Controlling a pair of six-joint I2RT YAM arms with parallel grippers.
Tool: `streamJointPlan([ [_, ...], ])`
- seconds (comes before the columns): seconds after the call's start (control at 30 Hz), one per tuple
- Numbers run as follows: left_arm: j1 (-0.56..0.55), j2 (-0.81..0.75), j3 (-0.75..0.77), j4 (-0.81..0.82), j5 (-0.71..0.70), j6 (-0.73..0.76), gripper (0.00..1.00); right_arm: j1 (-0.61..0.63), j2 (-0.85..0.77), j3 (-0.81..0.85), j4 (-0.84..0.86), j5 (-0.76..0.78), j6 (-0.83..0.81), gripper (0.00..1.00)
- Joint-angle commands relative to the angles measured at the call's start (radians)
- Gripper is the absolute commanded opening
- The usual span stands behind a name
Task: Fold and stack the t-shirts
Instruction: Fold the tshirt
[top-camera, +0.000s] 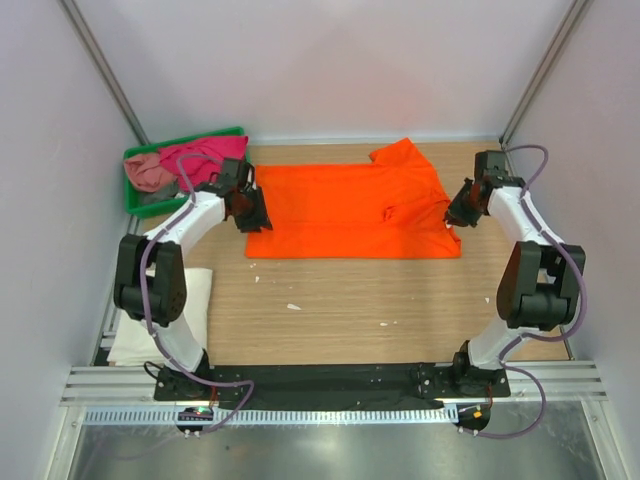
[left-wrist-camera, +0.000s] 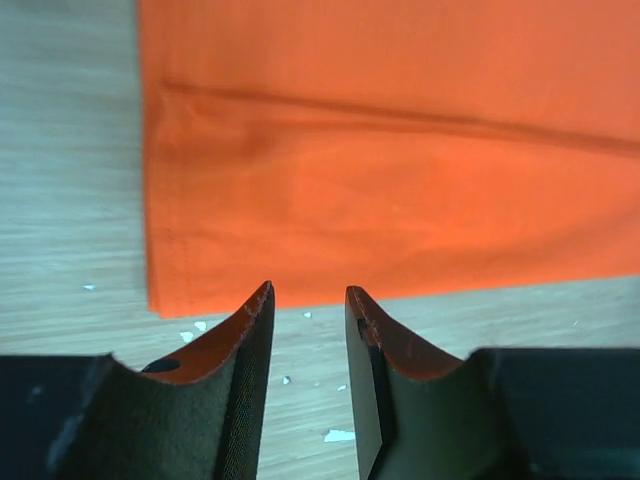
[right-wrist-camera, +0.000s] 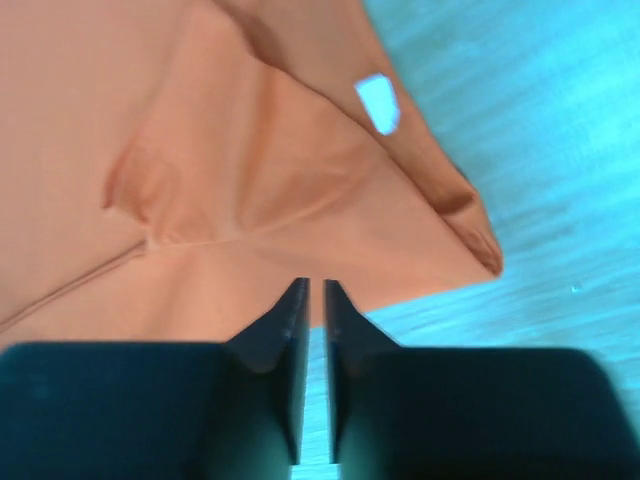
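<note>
Black left gripper jaws stand apart, empty, at the left hem of the orange t-shirt. Right gripper jaws are almost closed, empty, at its right edge. The shirt lies flat on the wooden table.

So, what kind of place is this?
Probably a robot lab cell, not a home: white panel walls enclose a wooden table, and two arms are mounted on a metal rail at its edge.

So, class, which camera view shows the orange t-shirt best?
The top external view: the whole orange t-shirt lies spread on the table, nearly all its outline visible. The left wrist view shows only one hemmed corner; the right wrist view only a creased, folded end.
</note>
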Motion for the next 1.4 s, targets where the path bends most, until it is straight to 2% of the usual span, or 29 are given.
streamJointPlan([
  [0.0,-0.006,0.050,-0.051,0.068,0.101,-0.032,0.35,-0.028,-0.028,-0.104,0.053,-0.017,-0.030,0.13],
  [0.07,-0.006,0.070,-0.053,0.074,0.098,-0.031,0.33,-0.031,-0.027,-0.133,0.072,-0.030,-0.032,0.01],
  [0.2,0.003,0.118,-0.045,0.076,0.093,-0.035,0.30,-0.043,-0.005,-0.189,0.147,-0.033,-0.021,0.01],
  [0.6,0.041,0.192,-0.100,0.029,0.001,-0.034,0.27,-0.111,0.111,-0.195,0.142,0.065,-0.040,0.01],
  [0.87,0.043,0.129,-0.179,0.029,-0.003,-0.035,0.27,-0.117,0.130,-0.186,0.093,0.136,-0.052,0.01],
  [0.97,0.041,0.071,-0.193,0.001,0.013,-0.038,0.27,-0.117,0.076,-0.184,0.037,0.156,-0.053,0.01],
  [1.0,0.041,0.051,-0.196,-0.005,0.017,-0.041,0.28,-0.117,0.058,-0.178,0.008,0.160,-0.053,0.01],
  [1.1,0.024,-0.055,-0.193,-0.034,0.023,-0.038,0.38,-0.115,-0.023,-0.145,-0.041,0.128,-0.044,0.02],
  [1.2,0.017,-0.114,-0.165,-0.044,0.041,-0.041,0.46,-0.079,-0.076,-0.131,-0.033,0.084,-0.023,0.04],
  [1.27,0.017,-0.103,-0.148,-0.037,0.050,-0.046,0.48,-0.051,-0.070,-0.135,-0.002,0.020,-0.001,0.07],
  [1.37,0.021,-0.048,-0.116,-0.028,0.079,-0.040,0.44,-0.029,0.004,-0.140,0.052,-0.057,0.025,0.12],
])
